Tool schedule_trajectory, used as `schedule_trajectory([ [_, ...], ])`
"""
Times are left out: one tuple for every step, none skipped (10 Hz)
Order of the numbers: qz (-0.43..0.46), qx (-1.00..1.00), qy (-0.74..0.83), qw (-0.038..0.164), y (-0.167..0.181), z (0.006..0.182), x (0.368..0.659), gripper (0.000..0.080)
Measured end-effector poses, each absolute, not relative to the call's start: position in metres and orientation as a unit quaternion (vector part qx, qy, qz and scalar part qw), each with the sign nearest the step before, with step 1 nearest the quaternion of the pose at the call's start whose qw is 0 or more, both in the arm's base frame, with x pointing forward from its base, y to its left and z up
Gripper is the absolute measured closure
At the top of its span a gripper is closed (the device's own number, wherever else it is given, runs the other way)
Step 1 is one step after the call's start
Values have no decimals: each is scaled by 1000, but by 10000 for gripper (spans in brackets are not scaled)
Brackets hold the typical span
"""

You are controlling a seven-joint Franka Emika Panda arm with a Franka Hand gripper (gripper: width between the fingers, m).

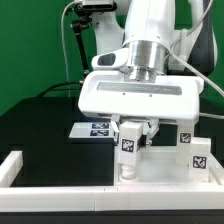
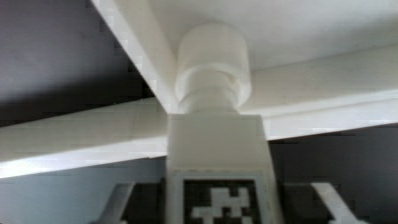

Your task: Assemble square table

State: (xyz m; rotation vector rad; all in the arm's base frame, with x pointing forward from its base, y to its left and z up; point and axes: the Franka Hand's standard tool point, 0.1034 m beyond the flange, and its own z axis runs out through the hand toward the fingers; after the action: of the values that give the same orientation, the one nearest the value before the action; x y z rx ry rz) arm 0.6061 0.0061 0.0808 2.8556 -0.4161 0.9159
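Observation:
The white square tabletop (image 1: 165,172) lies flat at the front, toward the exterior view's right. My gripper (image 1: 130,133) hangs over its near left corner. It is shut on a short white leg (image 1: 128,150) with a tag, held upright with its lower end at the tabletop. In the wrist view the leg (image 2: 217,150) fills the middle. Its round end (image 2: 214,70) meets a corner of white edges (image 2: 107,150). My fingers (image 2: 139,200) press on both sides of it, around my gripper (image 2: 217,205). Two more tagged legs (image 1: 185,137) (image 1: 198,157) stand at the right.
Low white border bars run along the front (image 1: 60,190) and the left (image 1: 10,170). The marker board (image 1: 90,128) lies on the black table behind the gripper. A camera on a stand (image 1: 90,8) is at the back, against a green wall.

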Motion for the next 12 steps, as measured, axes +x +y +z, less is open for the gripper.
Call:
schedule_trajectory([
  [303, 941, -136, 59, 5, 79, 606, 512],
  [308, 940, -135, 61, 5, 79, 607, 512],
  [310, 940, -132, 60, 8, 77, 609, 512],
  [302, 942, -131, 61, 9, 70, 607, 512],
  [300, 943, -129, 62, 10, 68, 607, 512],
  [298, 944, -127, 63, 12, 65, 606, 512],
  [298, 944, -127, 63, 12, 65, 606, 512],
  [298, 944, -128, 63, 12, 65, 606, 512],
  [298, 944, -128, 63, 12, 65, 606, 512],
  [298, 944, -128, 63, 12, 65, 606, 435],
  [298, 944, -128, 63, 12, 65, 606, 298],
  [298, 944, -128, 63, 12, 65, 606, 298],
])
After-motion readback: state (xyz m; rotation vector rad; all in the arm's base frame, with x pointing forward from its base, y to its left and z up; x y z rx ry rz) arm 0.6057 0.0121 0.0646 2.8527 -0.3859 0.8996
